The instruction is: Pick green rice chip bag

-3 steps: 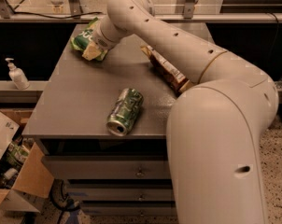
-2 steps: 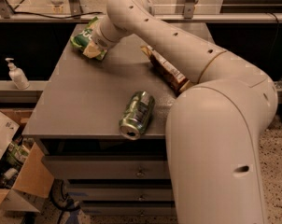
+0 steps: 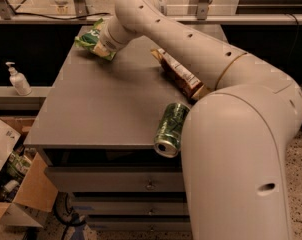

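At the far left corner of the flat grey table [image 3: 101, 104], in the camera view, lies the small crinkled green rice chip bag with pale lettering [image 3: 88, 38], and the cream-coloured arm reaches across the top to it from the right. The claw [image 3: 107, 41] is at the bag's right-hand end, touching or overlapping it, but the round wrist hides its working end, so I cannot tell whether the shut claw is pinching the pouch. The bag looks to rest on the table rather than hang clear of it. I judge the step in hand to be the grasp itself: the reach is done and the lift is not yet. The next move calls for a firm hold on the crinkled film, which may slip or fold, then a straight rise off the corner, with no sideways drag that could push the pouch over the far edge. Under the arm's forearm, near the middle right of the table, lies the larger brown-and-cream snack bag [image 3: 178, 75], well apart from the pouch. A green metal drink can [image 3: 171, 128] lies on its side at the front edge, its end at or just over the lip and just beside the arm's thick lower link. Any swing of that link could roll it off.
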Motion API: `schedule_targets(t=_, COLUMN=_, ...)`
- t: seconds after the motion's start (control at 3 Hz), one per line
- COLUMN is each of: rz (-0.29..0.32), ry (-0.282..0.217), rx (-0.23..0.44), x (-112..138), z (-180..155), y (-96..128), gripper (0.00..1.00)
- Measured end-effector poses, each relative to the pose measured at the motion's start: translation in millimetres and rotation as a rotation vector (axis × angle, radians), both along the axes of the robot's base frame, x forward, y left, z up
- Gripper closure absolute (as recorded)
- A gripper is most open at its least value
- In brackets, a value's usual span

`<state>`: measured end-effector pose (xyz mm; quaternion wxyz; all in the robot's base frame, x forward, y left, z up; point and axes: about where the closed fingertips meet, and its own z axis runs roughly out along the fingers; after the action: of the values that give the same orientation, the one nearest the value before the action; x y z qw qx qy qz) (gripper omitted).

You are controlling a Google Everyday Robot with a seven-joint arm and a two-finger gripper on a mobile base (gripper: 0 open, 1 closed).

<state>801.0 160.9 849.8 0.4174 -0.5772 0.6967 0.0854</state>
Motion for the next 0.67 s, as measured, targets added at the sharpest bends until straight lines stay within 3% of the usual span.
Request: schedule_targets(t=0.67, rz=-0.053, ry=-0.047, rx=-0.001, x=0.3, z=22.3, y=-22.4, gripper=1.0)
